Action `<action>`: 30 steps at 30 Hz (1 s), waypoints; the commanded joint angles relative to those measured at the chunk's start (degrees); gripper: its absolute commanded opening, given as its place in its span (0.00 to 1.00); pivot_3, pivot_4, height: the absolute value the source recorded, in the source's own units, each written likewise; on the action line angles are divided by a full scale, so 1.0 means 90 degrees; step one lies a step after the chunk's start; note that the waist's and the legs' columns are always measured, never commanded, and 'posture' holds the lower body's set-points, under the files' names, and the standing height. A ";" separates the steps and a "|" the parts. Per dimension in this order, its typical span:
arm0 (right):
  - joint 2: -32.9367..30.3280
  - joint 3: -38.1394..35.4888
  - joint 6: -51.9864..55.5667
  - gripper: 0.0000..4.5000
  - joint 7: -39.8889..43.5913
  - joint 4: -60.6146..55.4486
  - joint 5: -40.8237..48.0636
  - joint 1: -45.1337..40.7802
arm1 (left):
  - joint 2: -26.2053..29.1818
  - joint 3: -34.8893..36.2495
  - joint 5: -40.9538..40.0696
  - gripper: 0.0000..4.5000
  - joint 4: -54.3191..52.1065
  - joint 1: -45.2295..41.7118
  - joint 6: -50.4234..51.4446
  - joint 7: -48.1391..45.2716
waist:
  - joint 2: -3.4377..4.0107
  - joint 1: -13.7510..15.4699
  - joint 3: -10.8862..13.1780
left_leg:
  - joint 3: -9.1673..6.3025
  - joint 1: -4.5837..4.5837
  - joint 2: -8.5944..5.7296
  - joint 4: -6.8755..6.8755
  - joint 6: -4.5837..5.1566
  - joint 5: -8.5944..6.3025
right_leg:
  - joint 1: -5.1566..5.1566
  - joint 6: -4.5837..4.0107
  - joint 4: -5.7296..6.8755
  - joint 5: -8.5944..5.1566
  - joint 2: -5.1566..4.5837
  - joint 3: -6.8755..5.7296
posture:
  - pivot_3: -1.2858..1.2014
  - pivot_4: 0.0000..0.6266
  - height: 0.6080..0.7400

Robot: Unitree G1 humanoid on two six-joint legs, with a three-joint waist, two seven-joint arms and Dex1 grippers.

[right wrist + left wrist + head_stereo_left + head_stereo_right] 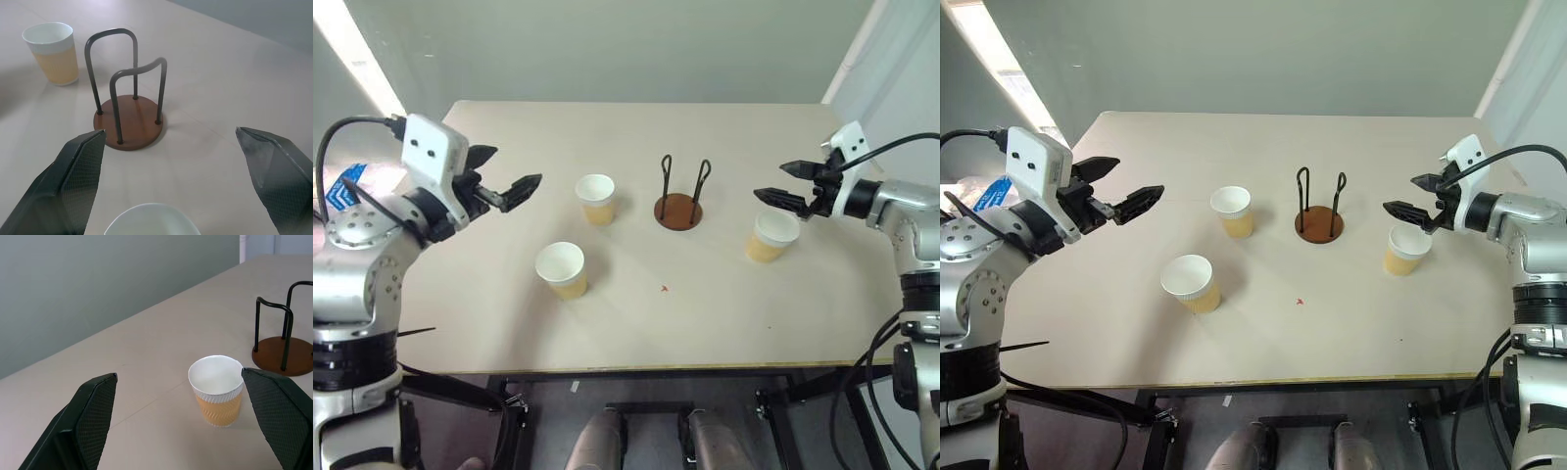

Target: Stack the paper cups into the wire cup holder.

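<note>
Nearest the table's front edge stands one paper cup, upright and empty, on the robot's left half of the pale table. A second cup stands upright farther back, just left of the wire cup holder and apart from it. That holder sits near the middle of the table — a round reddish-brown base with two thin black wire loops rising from it, nothing inside them. A third cup stands upright to the holder's right, well clear of it. Just above and beside this third cup hovers the right gripper, its two black fingers spread wide and empty, pointing toward the holder; the right wrist view shows the cup's white rim between the fingers and the holder beyond. On the other side the left gripper hangs above the table — fingers likewise spread wide, holding nothing — pointed toward the second cup.
</note>
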 commanded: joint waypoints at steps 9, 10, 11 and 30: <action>-0.0291 0.0283 0.1207 1.00 -0.0103 -0.1107 -0.0068 0.0155 | 0.0310 -0.0805 -0.0061 0.99 0.0824 -0.1118 -0.0478 -0.1616 | 0.0000 -0.0007 0.0000 | -0.0001 -0.0002 0.0000 -0.0002 -0.0003 -0.0002 | -0.0004 0.0000 -0.0001 0.0000 0.0000 0.0001 | 0.52 0.24 1.00; -0.0256 0.0295 0.1195 1.00 -0.0095 -0.1148 -0.0061 0.0138 | 0.0310 -0.0823 -0.0136 0.99 0.0807 -0.1152 -0.0432 -0.1742 | 0.0000 -0.0009 0.0000 | 0.0000 -0.0003 0.0000 -0.0003 -0.0004 -0.0002 | -0.0005 0.0000 -0.0001 0.0000 0.0000 0.0001 | 0.52 0.24 1.00; -0.0217 0.0321 0.1182 1.00 -0.0068 -0.1181 -0.0050 0.0117 | 0.0317 -0.0832 -0.0214 0.99 0.0781 -0.1166 -0.0386 -0.1874 | 0.0000 -0.0011 0.0000 | 0.0000 -0.0003 0.0000 -0.0005 -0.0003 -0.0002 | -0.0007 0.0000 -0.0001 0.0000 0.0000 0.0001 | 0.52 0.24 1.00; 0.1266 0.0849 0.0019 1.00 -0.0292 0.0519 -0.0551 -0.0799 | 0.0531 -0.0678 -0.0093 0.99 0.0993 -0.1024 -0.0479 -0.2213 | 0.0000 -0.0028 0.0000 | -0.0005 -0.0020 0.0002 -0.0007 0.0000 0.0000 | -0.0027 -0.0005 0.0003 -0.0003 0.0002 -0.0002 | 0.52 0.24 1.00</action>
